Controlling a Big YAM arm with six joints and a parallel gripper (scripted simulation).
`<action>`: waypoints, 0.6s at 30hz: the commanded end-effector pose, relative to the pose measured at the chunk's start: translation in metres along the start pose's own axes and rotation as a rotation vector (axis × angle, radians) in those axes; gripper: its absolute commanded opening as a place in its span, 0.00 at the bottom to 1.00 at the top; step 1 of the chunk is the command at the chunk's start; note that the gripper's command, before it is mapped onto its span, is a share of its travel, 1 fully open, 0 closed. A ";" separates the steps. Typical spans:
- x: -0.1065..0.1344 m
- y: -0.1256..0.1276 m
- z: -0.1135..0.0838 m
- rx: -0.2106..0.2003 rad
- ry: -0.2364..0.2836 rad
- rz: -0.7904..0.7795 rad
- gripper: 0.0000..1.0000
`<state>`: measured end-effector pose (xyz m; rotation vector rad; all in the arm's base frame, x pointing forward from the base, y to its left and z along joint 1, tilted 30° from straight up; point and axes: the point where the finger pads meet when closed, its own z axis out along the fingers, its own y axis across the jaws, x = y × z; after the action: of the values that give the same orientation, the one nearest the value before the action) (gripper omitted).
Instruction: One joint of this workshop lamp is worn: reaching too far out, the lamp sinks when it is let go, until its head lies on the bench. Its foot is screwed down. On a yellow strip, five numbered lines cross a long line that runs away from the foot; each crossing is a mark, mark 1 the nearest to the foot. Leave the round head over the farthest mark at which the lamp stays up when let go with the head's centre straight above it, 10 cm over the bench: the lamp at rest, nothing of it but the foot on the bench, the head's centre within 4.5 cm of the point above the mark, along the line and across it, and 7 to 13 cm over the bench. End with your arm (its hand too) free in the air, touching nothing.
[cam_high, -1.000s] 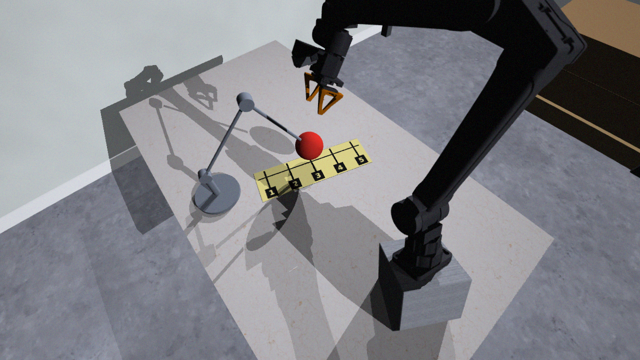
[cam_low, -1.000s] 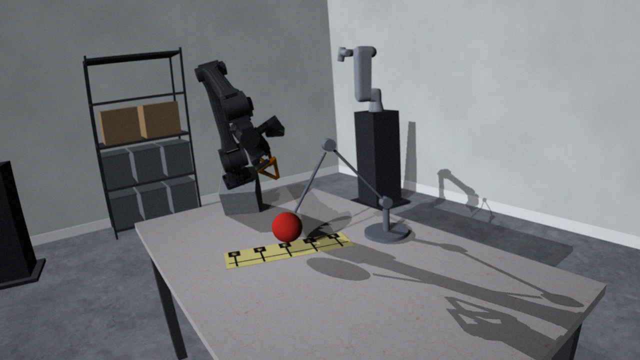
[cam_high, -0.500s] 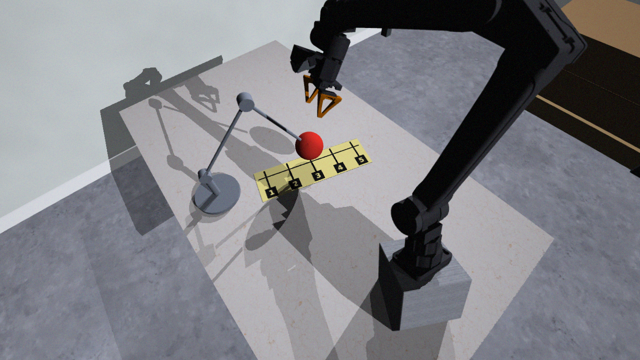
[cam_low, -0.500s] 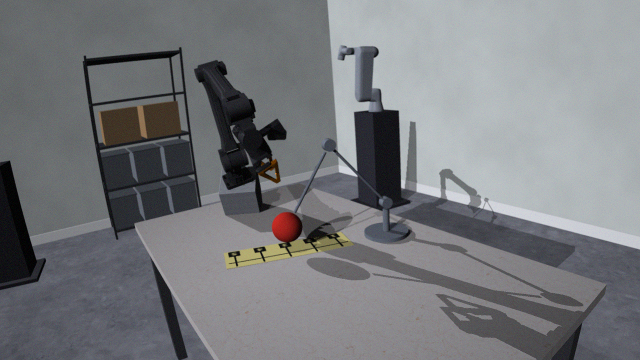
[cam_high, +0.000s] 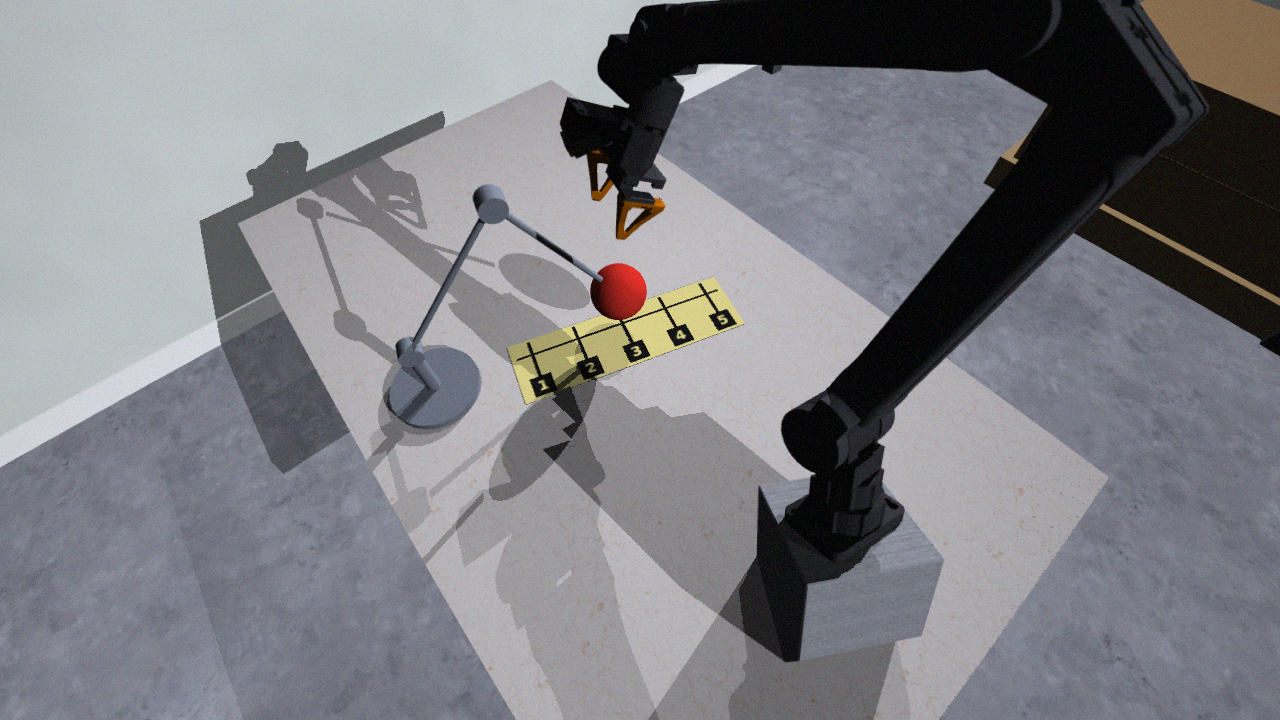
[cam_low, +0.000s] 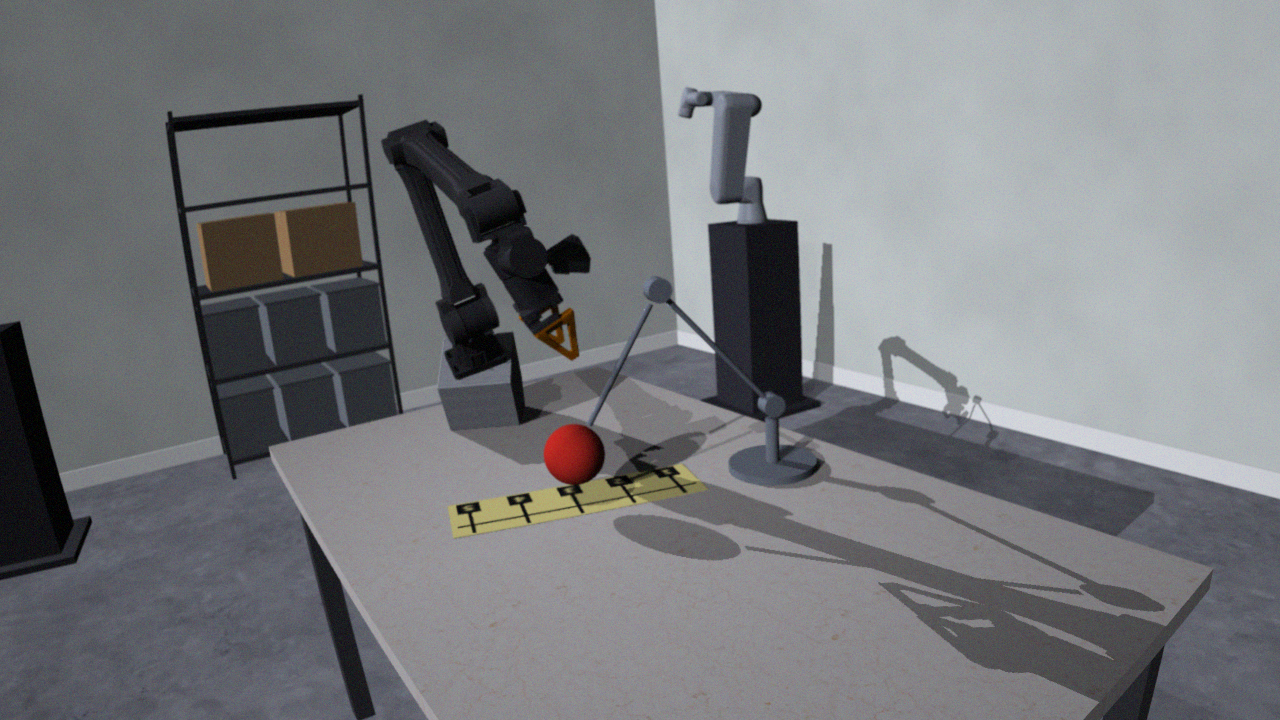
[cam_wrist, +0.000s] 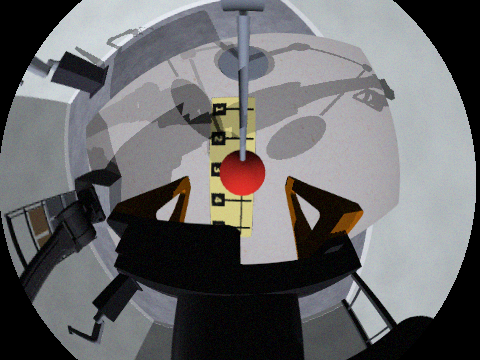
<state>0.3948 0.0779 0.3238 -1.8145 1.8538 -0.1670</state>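
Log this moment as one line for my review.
pincer: open, touching nothing | red lamp head: off the bench, above yellow strip | lamp: not held | exact mark: cannot tell
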 end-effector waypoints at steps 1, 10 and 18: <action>-0.006 -0.002 0.000 0.026 -0.009 -0.001 1.00; -0.003 -0.002 0.030 0.004 -0.005 0.002 1.00; -0.002 -0.002 0.040 0.013 -0.005 0.000 1.00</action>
<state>0.4079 0.0827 0.2929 -1.8095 1.8566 -0.1756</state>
